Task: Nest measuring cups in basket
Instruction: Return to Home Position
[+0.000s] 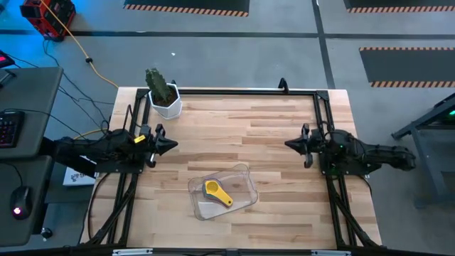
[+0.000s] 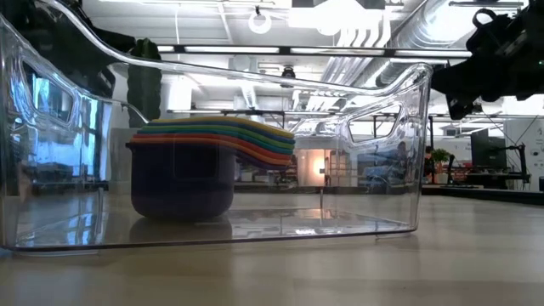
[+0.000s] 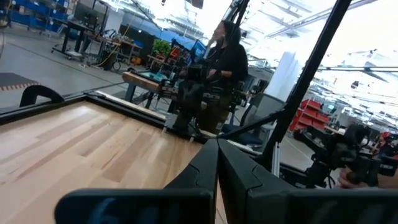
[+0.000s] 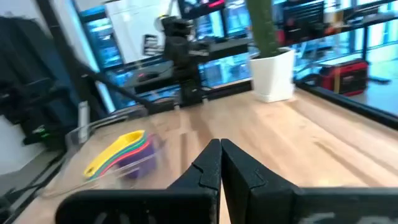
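Inside the basket (image 1: 243, 190) the cups (image 1: 213, 190) sit nested. My left pincer (image 1: 169, 145) and right pincer (image 1: 290, 144) hang closed, empty; homing step, I judge, only parking remains.

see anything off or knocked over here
Nothing stands out. The measuring cups sit nested upright in the basket, itself slightly turned on the table. The cactus pot stands upright; left gripper and right gripper wait shut at the sides.

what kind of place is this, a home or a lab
Probably a robotics lab or workshop: hazard-striped floor mats, exposed ceiling ducts, and a person at a workbench beyond the wooden table.
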